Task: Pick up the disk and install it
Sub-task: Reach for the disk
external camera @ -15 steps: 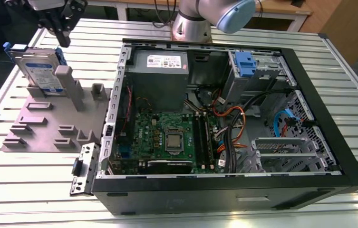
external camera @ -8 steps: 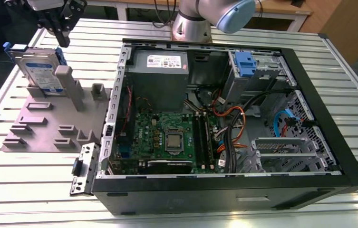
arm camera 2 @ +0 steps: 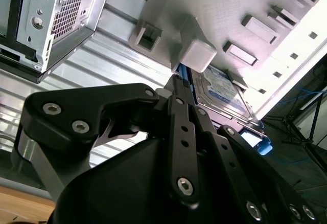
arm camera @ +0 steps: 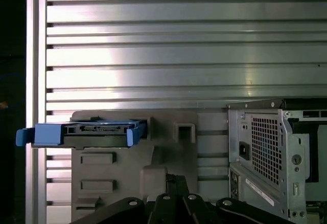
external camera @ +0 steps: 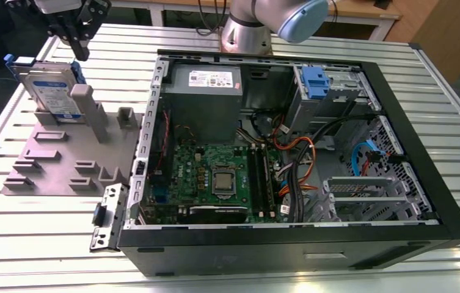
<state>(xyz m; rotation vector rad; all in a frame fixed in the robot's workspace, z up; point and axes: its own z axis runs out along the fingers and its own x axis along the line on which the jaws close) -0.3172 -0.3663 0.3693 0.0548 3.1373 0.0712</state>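
**Disk pickup: approach check**

Disk (external camera: 51, 91) stands on edge in grey fixture (external camera: 58, 165), on table (external camera: 51, 244) beside PC case (external camera: 425, 201); not yet lifted. Gripper (external camera: 81, 52) hovers above fixture, clear of disk and offset from its top edge. Fingers closed, nothing held. Judgement: centre over disk, open jaws before descent, clamp flat faces rather than blue rails, and pull straight up to avoid jamming in slot.

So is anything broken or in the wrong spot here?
Nothing looks broken. The disk stands on edge in the grey holder, outside the open computer case, with the gripper above it. One metal bracket sits crooked against the case's corner, which looks a bit odd.
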